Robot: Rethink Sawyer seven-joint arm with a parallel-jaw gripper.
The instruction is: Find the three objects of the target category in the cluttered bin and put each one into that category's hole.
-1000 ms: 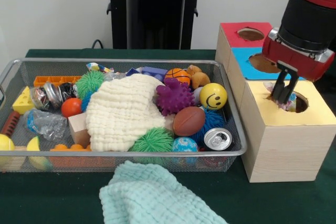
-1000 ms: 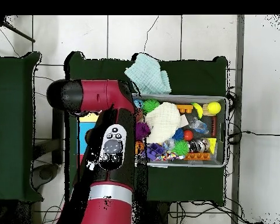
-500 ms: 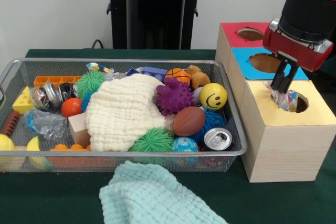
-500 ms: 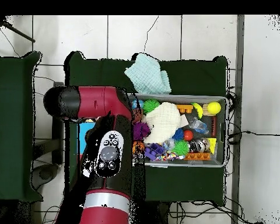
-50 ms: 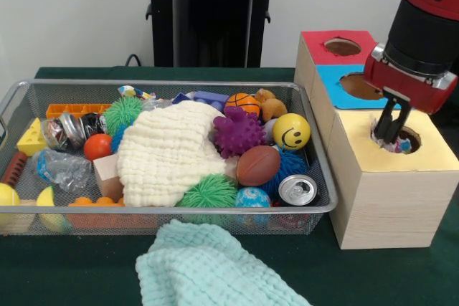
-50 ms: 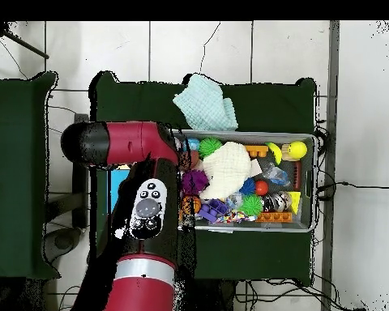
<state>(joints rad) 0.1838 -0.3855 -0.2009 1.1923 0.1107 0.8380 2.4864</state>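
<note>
Hand [image 5: 391, 134] reaching into the hole of the yellow box [image 5: 391, 177], fingers nearly together on a crinkly wrapper [image 5: 401, 145]. Risking a snag: wrapper possibly catching on the hole's rim and staying outside.

You see the wire bin [image 5: 315, 198] heaped with balls, cloths, cans and blocks. Beside it stands the wooden box [image 5: 391, 198] with red, blue and yellow tops; a crinkled wrapper [image 5: 399, 145] sits partly down in the yellow hole [image 5: 409, 140].

Green table [image 5: 86, 277]: wire bin [image 5: 315, 209], mint cloth [image 5: 208, 270], 3-hole wooden box [image 5: 387, 198].
</note>
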